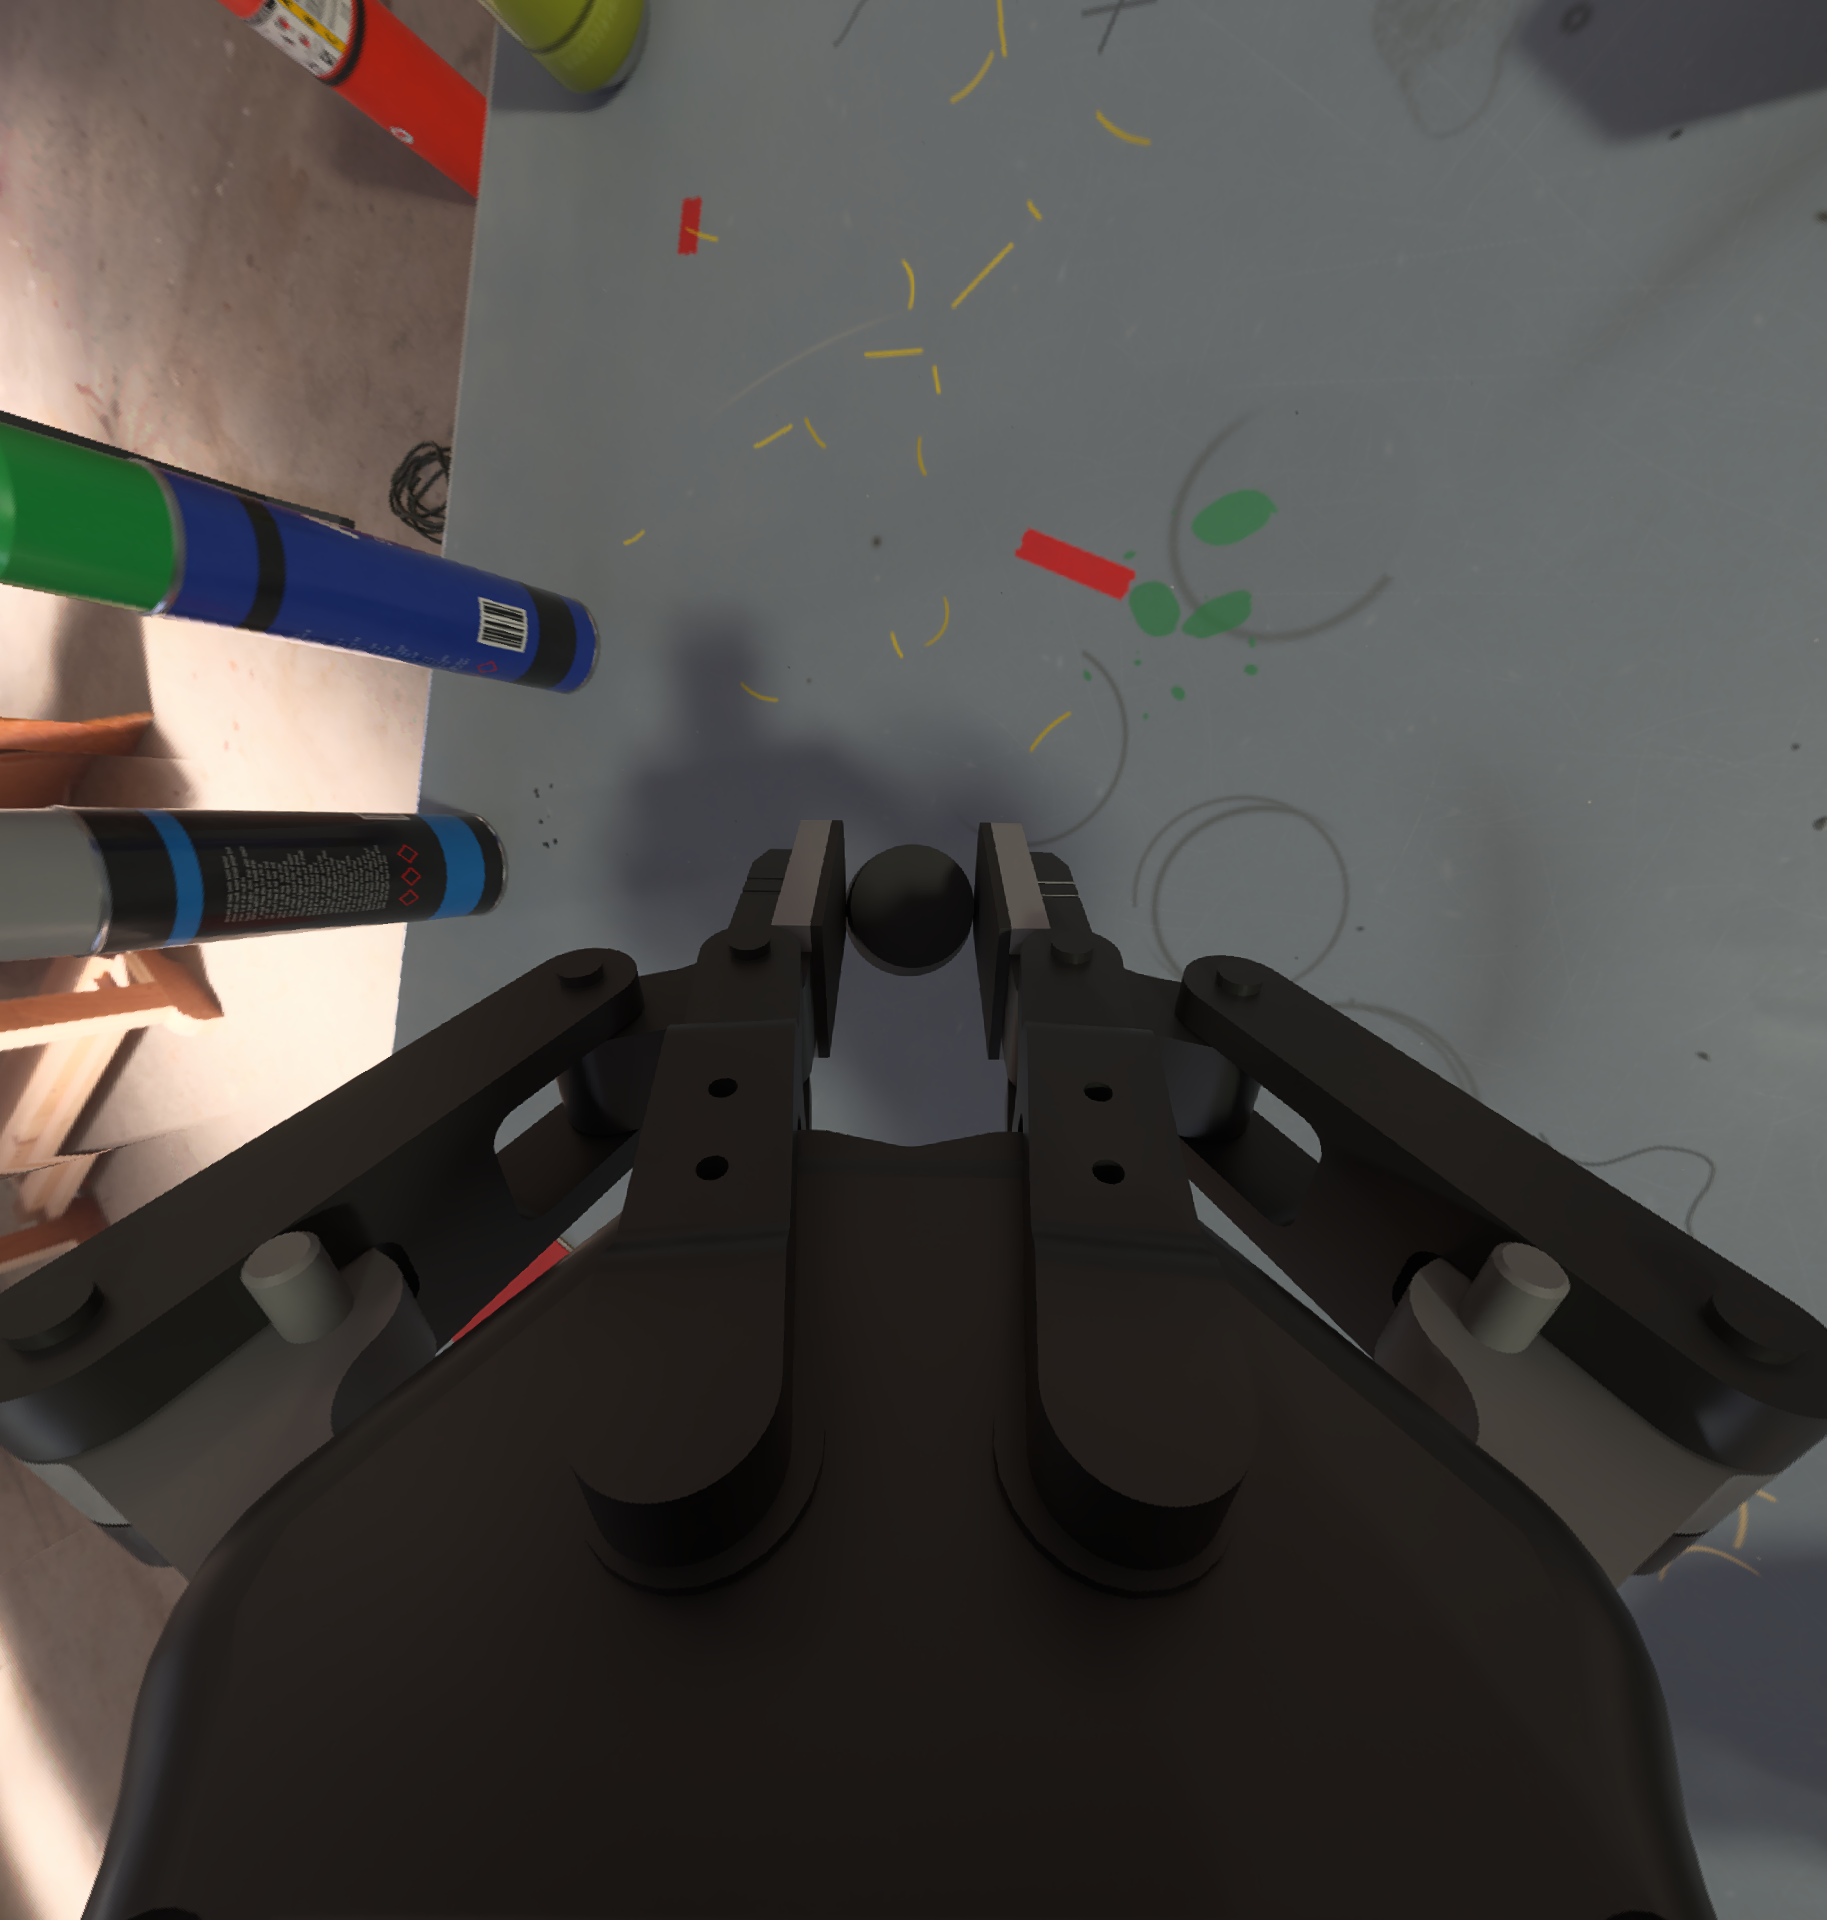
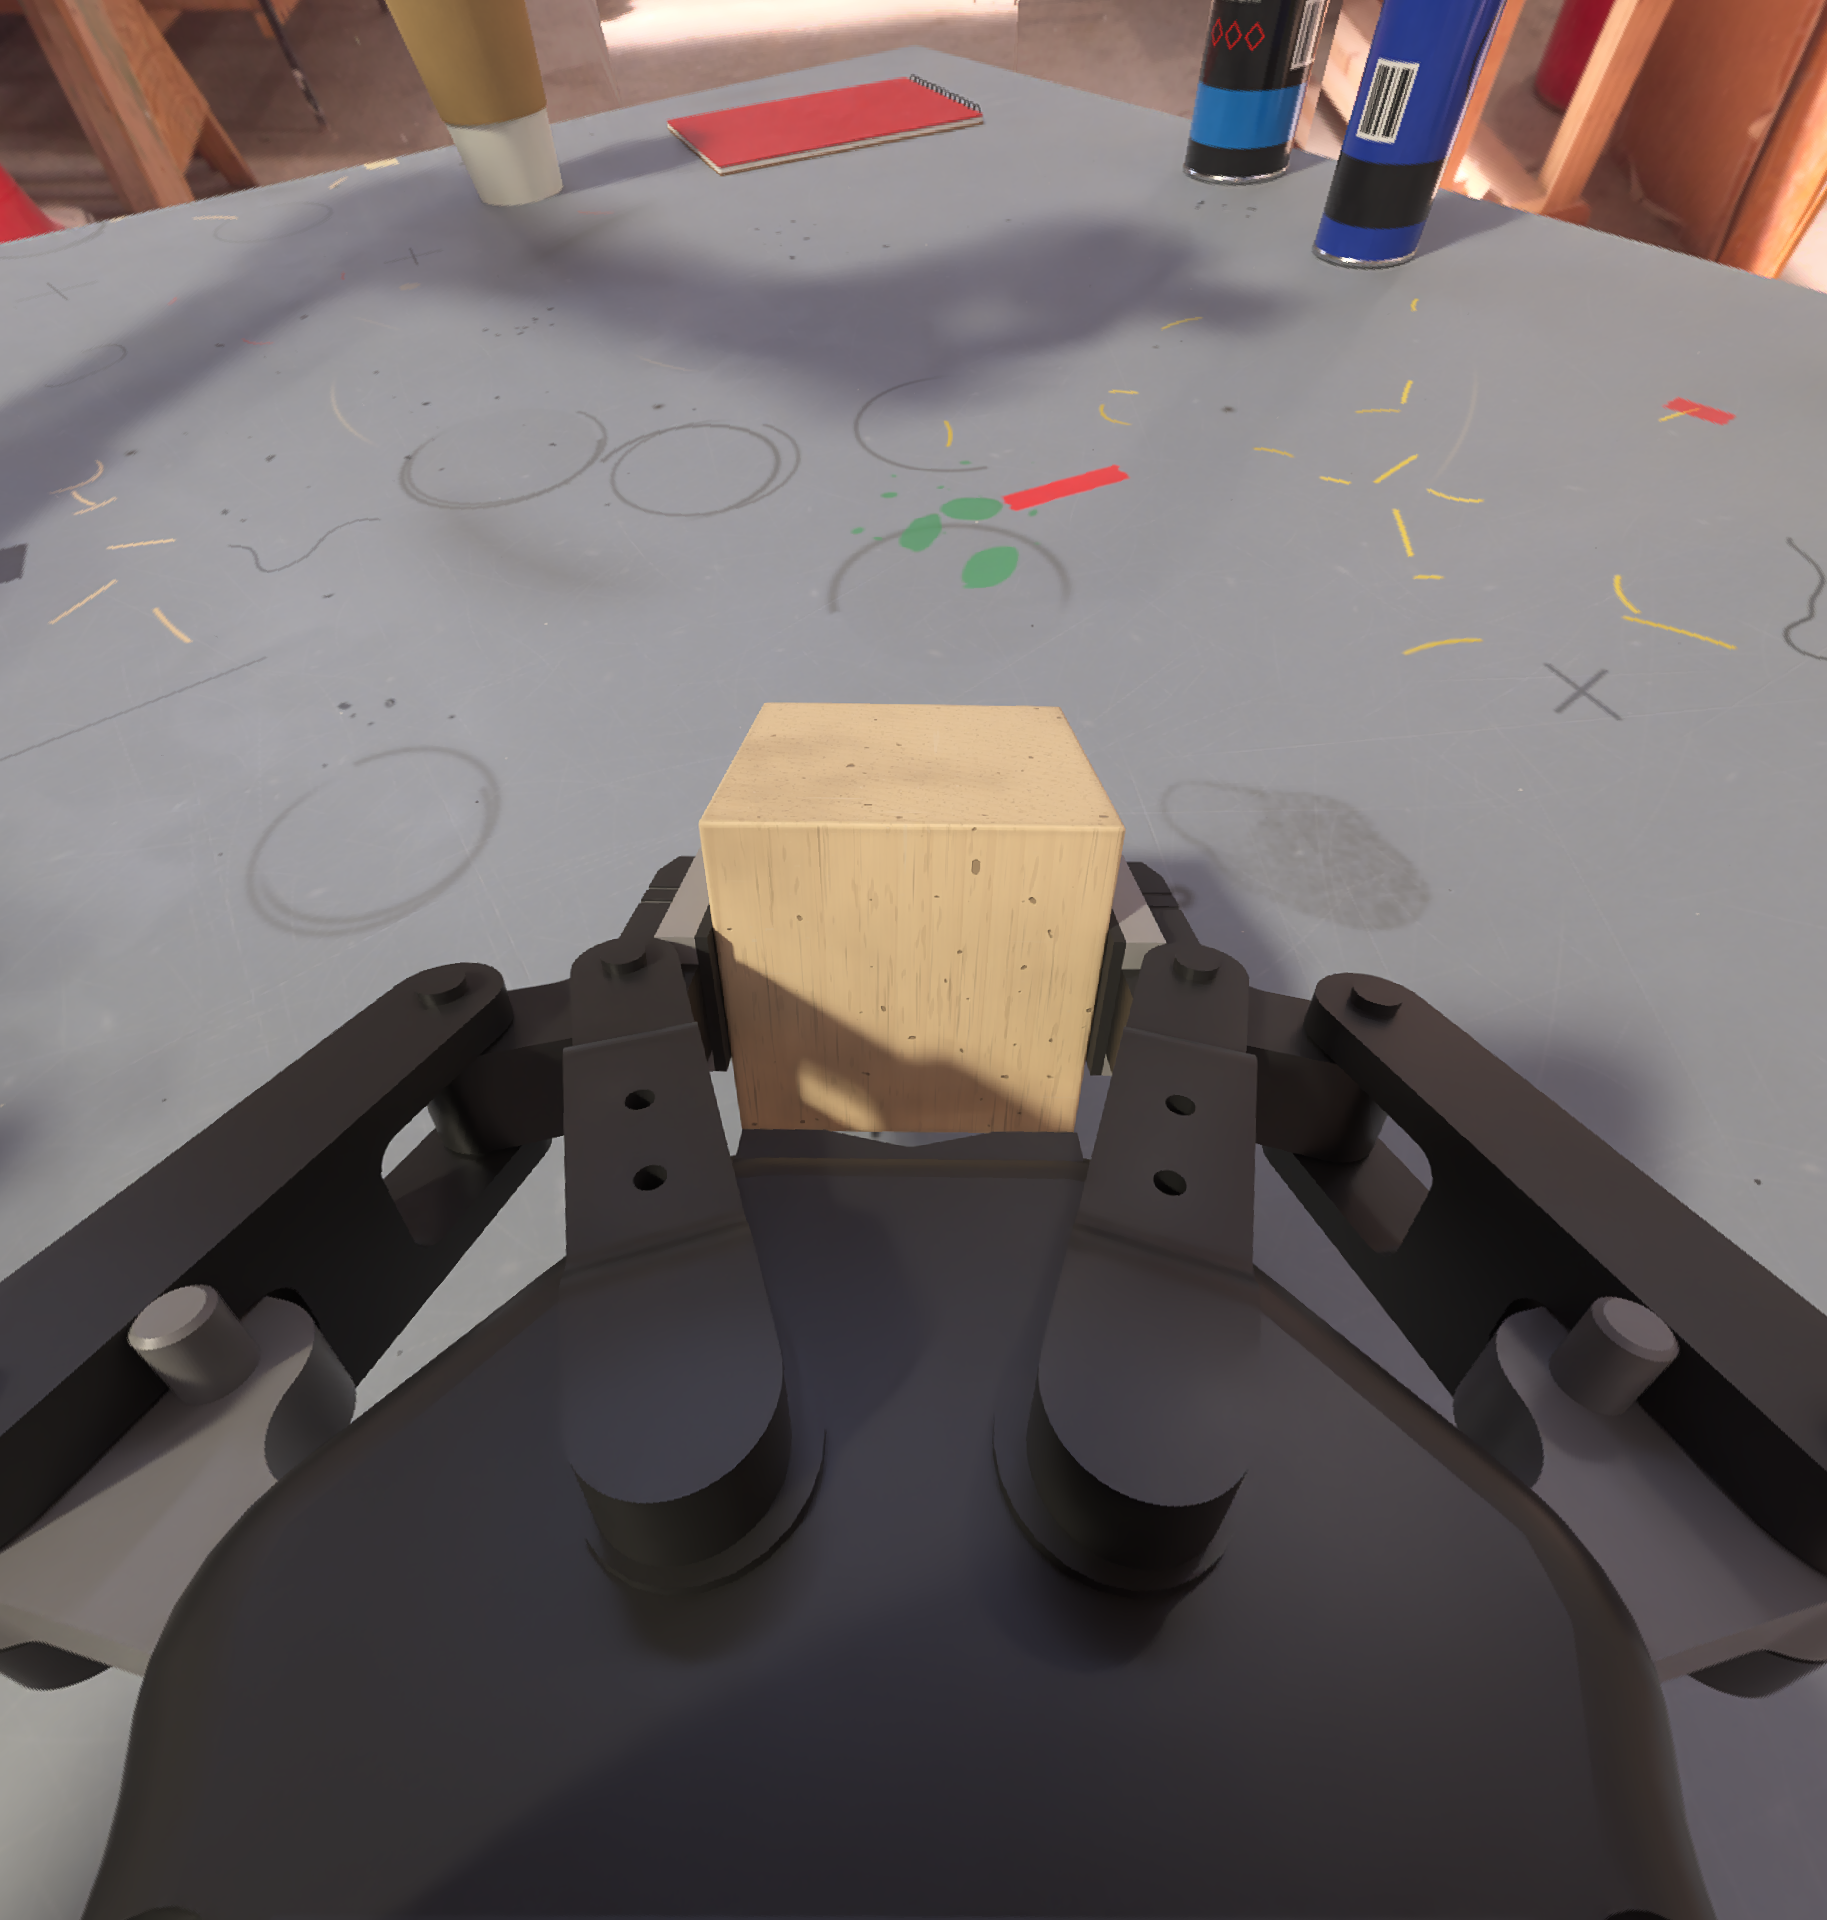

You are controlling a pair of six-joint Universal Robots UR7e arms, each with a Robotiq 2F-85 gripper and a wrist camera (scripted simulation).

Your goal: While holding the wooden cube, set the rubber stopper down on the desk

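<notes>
Left wrist view: round black rubber stopper (image 1: 910,907).

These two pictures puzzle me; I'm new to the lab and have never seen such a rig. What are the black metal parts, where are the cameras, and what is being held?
Each picture comes from a camera on one robot arm's wrist, looking forward along its two black fingers. In the left wrist view, the left gripper is shut on a small, round black rubber stopper, above the grey desk. In the right wrist view, the right gripper clamps a pale wooden cube by its sides. The desk is marked with scribbles and paint dabs. On it stand a blue spray can and a black one; a red notebook lies at the far edge.
</notes>
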